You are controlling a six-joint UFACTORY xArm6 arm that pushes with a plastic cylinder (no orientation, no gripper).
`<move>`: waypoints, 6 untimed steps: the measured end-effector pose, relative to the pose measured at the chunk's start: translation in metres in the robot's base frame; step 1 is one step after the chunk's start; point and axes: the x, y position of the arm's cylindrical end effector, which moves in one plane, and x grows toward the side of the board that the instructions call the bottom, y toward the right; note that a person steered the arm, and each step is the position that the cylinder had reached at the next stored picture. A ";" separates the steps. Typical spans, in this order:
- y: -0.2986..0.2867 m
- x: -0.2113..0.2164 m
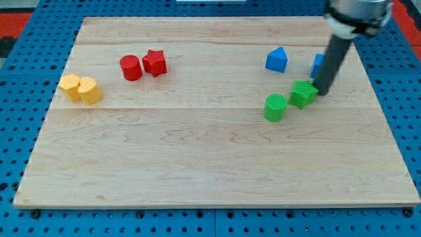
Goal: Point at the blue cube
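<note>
Wooden board (197, 158), pale, resting on blue perforated surface (26, 217).

View's left, upper part:
- Two yellow blocks touching, side by side: yellow hexagon-like block (68, 85) on left, yellow heart-shaped block on right.
- Right of these and slightly higher, well apart: red cylinder (131, 68), touching or just beside red star (155, 62); contact not resolvable.

View's centre: bare wood.

View's right, upper part:
- Blue wedge-like block (277, 60), peaked top, standing alone.
- Below it: green cylinder (275, 107); just up and right, green star-like block (303, 93), close to cylinder; contact not resolvable.
- Blue cube (318, 65), right of wedge, near board's right edge. Only left portion visible; remainder hidden behind rod (333, 58).

Rod: dark, straight, descending from robot head (358, 13) at view's top right, slanting down and slightly left.

My tip (323, 92):
- On board just below blue cube, at its lower edge.
- Immediately right of green star-like block, touching or nearly so; exact contact not resolvable.
- Well apart from red and yellow groups.

Claw state: none fitted; plain rod end, nothing to open or close, nothing held. Only possible contact is at tip, against green star-like block and blue cube.
</note>
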 end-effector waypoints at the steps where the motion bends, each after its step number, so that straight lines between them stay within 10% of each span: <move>1: -0.042 0.019; 6: 0.093 -0.043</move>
